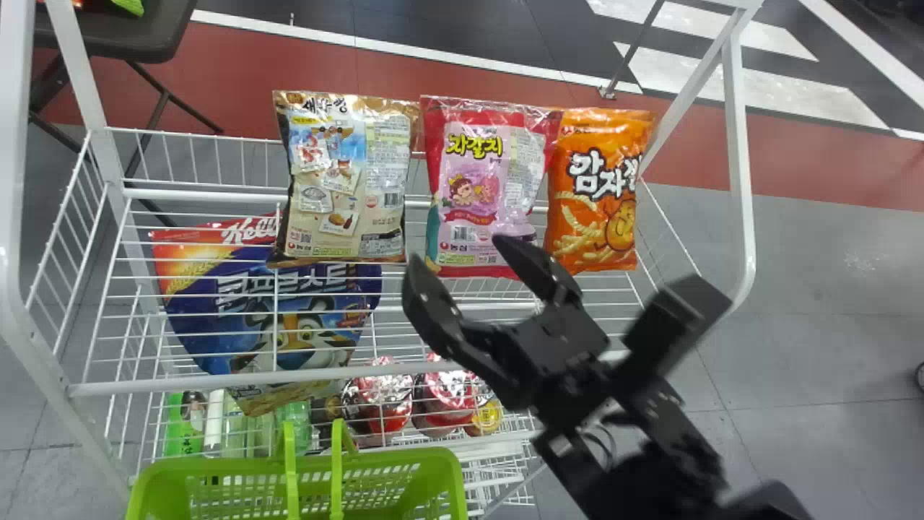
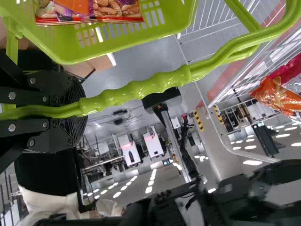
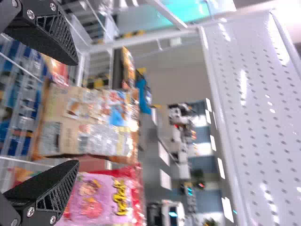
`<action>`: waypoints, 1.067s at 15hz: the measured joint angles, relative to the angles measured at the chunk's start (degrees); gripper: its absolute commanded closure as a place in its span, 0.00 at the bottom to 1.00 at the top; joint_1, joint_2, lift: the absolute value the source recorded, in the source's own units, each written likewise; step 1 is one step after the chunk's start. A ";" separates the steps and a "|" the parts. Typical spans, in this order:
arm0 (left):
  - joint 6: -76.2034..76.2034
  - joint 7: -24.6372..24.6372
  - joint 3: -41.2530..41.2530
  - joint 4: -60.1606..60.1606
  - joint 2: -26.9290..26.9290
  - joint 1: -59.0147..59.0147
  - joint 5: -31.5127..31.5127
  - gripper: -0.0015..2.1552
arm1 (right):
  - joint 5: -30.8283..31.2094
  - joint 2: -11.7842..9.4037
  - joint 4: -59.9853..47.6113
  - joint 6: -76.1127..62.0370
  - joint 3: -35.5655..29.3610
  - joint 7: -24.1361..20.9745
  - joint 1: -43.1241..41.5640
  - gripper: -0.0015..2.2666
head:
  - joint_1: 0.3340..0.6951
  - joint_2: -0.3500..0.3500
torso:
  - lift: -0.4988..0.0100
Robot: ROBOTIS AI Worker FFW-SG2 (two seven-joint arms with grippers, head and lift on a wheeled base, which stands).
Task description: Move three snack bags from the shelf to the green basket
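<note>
My right gripper (image 1: 456, 251) is open over the shelf front, near the lower edge of the pink snack bag (image 1: 487, 195). To that bag's left stands a beige bag (image 1: 346, 180), to its right an orange one (image 1: 595, 195). In the right wrist view, my right gripper (image 3: 76, 112) has its fingers apart, with the beige bag (image 3: 89, 125) and pink bag (image 3: 101, 195) beyond them. My left gripper (image 2: 79, 109) is shut on the handle (image 2: 141, 92) of the green basket (image 1: 453, 469). A snack bag (image 2: 89, 8) lies inside the basket (image 2: 181, 28).
The white wire shelf (image 1: 238, 383) has posts on both sides. On a lower level are a large blue cereal bag (image 1: 274, 318), red-lidded cups (image 1: 379, 401) and green bottles (image 1: 184, 426). A dark table (image 1: 137, 36) stands behind at the left.
</note>
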 measured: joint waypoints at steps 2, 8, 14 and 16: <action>0.28 -0.01 -0.20 0.06 0.27 -0.10 0.16 0.72 | 1.86 1.43 7.55 0.90 3.65 -0.70 -8.85 0.02 | 1.00 0.13 | 0.89; 0.33 -0.41 0.16 1.51 2.20 -1.16 2.34 0.72 | 5.19 4.43 24.59 2.89 9.59 -5.19 -24.63 0.06 | 1.00 0.30 | 0.89; 0.33 -0.16 0.59 3.18 3.62 -2.89 3.96 0.72 | 5.22 5.01 30.19 7.48 10.09 -3.89 -30.18 0.99 | 1.00 0.34 | 0.89; 0.33 -0.13 0.65 3.57 3.63 -3.10 4.14 0.72 | 5.48 4.74 29.01 7.25 10.15 -2.04 -29.20 0.99 | 1.00 0.36 | 0.89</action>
